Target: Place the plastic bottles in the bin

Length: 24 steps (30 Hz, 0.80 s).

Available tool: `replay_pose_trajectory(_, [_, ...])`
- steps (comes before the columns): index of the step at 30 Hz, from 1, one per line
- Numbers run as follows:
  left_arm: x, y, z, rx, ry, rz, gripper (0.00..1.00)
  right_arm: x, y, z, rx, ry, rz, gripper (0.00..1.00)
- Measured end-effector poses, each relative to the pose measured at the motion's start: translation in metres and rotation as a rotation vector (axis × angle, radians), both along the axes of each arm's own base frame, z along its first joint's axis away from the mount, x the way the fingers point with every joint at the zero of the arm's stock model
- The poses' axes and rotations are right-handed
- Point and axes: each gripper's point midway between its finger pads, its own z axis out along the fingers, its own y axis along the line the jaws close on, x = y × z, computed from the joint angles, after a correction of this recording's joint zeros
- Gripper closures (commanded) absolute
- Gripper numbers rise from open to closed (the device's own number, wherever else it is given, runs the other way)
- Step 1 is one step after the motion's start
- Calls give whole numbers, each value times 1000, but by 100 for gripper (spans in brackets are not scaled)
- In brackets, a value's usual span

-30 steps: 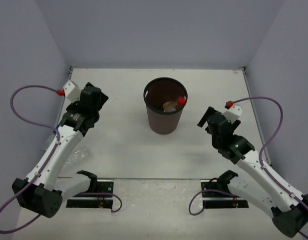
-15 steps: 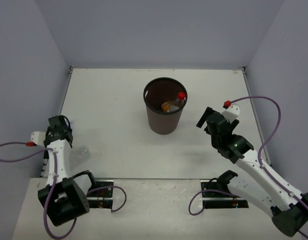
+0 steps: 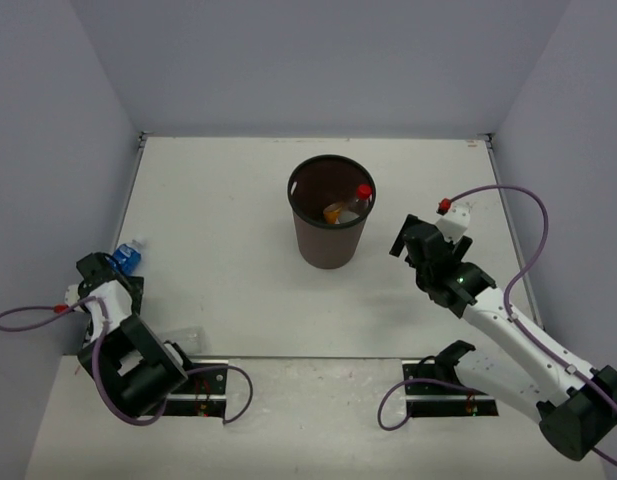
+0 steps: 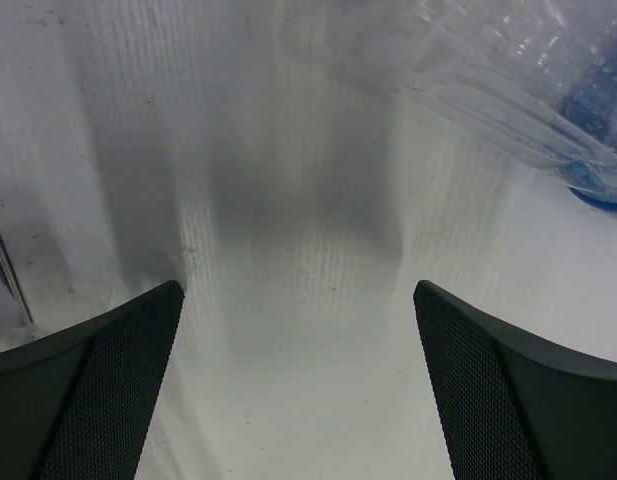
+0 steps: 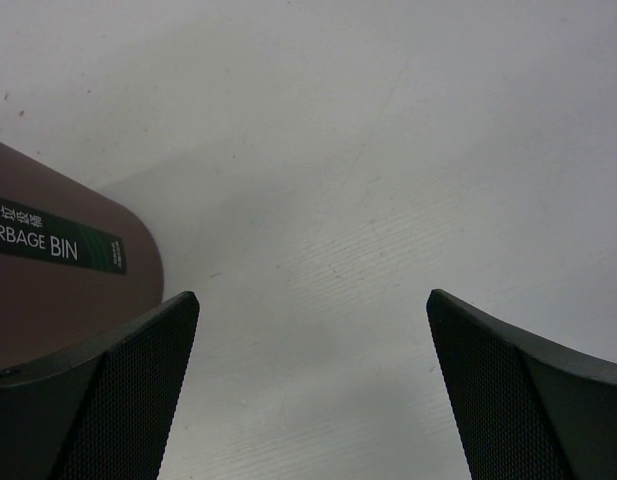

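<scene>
Presently the left end effector (image 4: 298, 290) stands fully open, with nothing between its fingers but bare counter (image 4: 288, 200). A crumpled clear bottle with a blue label (image 4: 548, 110) lies ahead of it, off to the right of the left wrist view and apart from both fingers. The frame edge cuts off its far end, and the view is streaked with blur. From above, the same bottle (image 3: 129, 258) lies by the left wall, just beside the left end effector (image 3: 106, 266), whose fingers are too small there to tell apart.

The right end effector (image 5: 313, 295) is likewise spread wide and empty. The bin (image 5: 48, 290) shows only part of its wall at the left of that view, just beside one finger; whether they touch cannot be told. From above, the bin (image 3: 329, 250) stands upright mid-counter, with the right end effector (image 3: 403, 243) near its right side. Inside it lie a red-capped bottle (image 3: 363, 193) and an orange bottle (image 3: 335, 212), both partly hidden by the rim. A pale translucent shape (image 3: 183, 335) near the left arm's base is a clear plastic bottle.
</scene>
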Motion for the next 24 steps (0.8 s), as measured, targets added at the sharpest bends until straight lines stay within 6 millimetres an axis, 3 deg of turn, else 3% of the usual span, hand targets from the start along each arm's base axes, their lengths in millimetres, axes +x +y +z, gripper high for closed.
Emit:
replay_pose_trajectory(7, [16,1,24,32,-106,-51,0,0,0,-1,-3,4,0,1])
replay_pose_trajectory(9, [22,3,43,61,-152,-57,0,1,0,-3,-7,9,1,1])
replay_pose_trajectory(13, [32,10,103,168,-277,-70,0,1,1,-6,-13,21,1,1])
replay_pose_trajectory(15, [33,7,119,196,-317,-95,0,2,2,-8,-13,27,5,1])
replay_pose_trajectory(24, [1,-31,116,193,-296,-230,0,1,9,-15,-5,59,31,1])
